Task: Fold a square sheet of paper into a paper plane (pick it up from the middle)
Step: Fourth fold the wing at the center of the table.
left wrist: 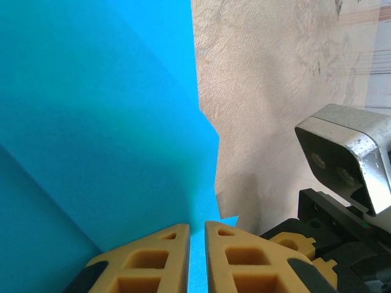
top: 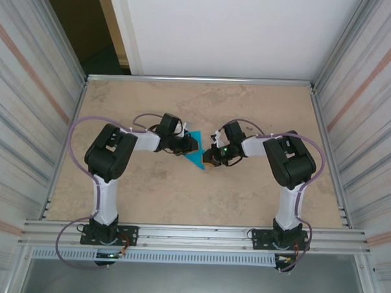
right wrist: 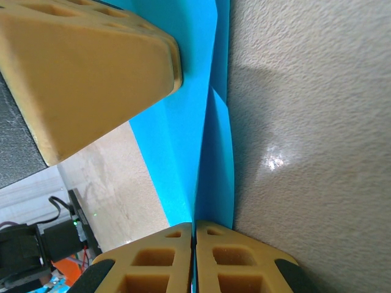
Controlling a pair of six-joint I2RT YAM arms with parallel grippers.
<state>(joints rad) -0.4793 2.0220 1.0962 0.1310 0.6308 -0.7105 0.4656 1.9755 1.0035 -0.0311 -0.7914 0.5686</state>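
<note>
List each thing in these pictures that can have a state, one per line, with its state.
sheet of paper: folded, with visible creases, pinched by both grippers.
left gripper: shut on the sheet of paper.
right gripper: shut on the sheet of paper.
</note>
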